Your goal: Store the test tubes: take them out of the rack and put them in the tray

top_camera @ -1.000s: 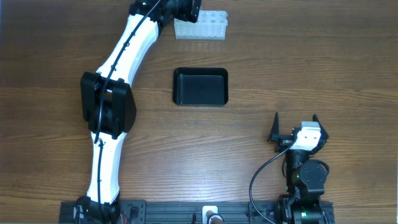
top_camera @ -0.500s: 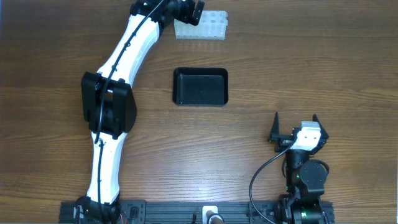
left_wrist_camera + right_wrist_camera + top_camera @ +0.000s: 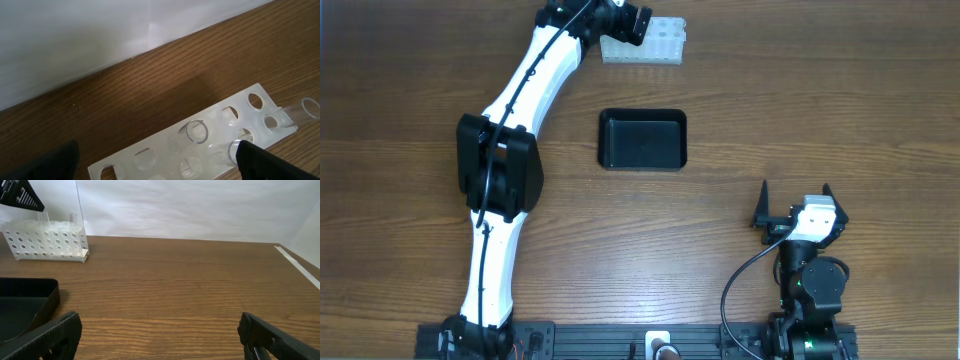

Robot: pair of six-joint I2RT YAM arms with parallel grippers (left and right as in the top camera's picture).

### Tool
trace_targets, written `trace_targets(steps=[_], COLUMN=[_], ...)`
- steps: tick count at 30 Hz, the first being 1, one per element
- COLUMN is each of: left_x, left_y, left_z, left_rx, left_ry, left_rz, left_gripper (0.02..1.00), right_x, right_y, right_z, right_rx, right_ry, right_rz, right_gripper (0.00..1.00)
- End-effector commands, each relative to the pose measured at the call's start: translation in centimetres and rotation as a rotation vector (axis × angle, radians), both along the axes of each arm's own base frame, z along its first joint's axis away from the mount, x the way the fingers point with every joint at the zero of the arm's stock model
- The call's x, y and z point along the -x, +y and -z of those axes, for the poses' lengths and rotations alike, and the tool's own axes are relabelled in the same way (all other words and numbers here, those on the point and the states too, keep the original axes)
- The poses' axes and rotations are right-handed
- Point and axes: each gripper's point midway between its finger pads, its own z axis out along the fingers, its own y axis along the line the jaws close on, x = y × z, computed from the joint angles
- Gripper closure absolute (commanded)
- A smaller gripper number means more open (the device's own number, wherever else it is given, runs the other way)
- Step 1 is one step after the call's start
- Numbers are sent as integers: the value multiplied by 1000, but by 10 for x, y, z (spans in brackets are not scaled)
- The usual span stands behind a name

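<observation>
Carefully, the left claw (image 3: 157,160), its fingers (image 3: 260,160) apart over the translucent white plastic rack (image 3: 650,42) at the worktop's (image 3: 820,100) far edge, should straddle one clear test tube (image 3: 197,132), close gently, and lift straight up.

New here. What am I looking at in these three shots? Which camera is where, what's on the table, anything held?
Two robot arms stand at a brown wooden table. One picture looks straight down; the others come from each arm's wrist. The white left arm is stretched out to a clear plastic test-tube rack, the left pincer open over its holes, where clear test tubes stand. The right pincer is open too, near its base. A black rectangular tray lies mid-table, empty. Nothing is held.
</observation>
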Motion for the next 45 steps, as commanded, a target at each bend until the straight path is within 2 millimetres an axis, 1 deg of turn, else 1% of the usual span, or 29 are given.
trace_targets(steps=[1,5,13,20,24,27,30,41,45], left_x=[-4,-5,-10,-11,-10,-10,-12,-14,-15], left_y=[0,2,11,14,11,10,9,0,-3], left_z=[10,9,7,8,11,22,27,22,20], left_rx=[-15,-19,-4,-11,-13,-23,-23,-13,-9], left_ry=[-2,-5,-7,-9,-5,8,9,-19,-30], left_rz=[4,-3,-46,-55,-51,-52,-52,-40,-37], left_gripper=[18,18,18,18,18,18,18,20,40], right_x=[0,0,0,0,0,0,0,0,0], right_y=[0,0,0,0,0,0,0,0,0], right_z=[3,3,3,3,3,3,3,3,3], right_rx=[5,5,5,5,5,5,5,5,5], right_ry=[7,7,7,7,7,7,7,7,7], right_rz=[0,0,-1,-1,-1,0,-1,-1,0], right_gripper=[7,7,7,7,7,9,7,7,9])
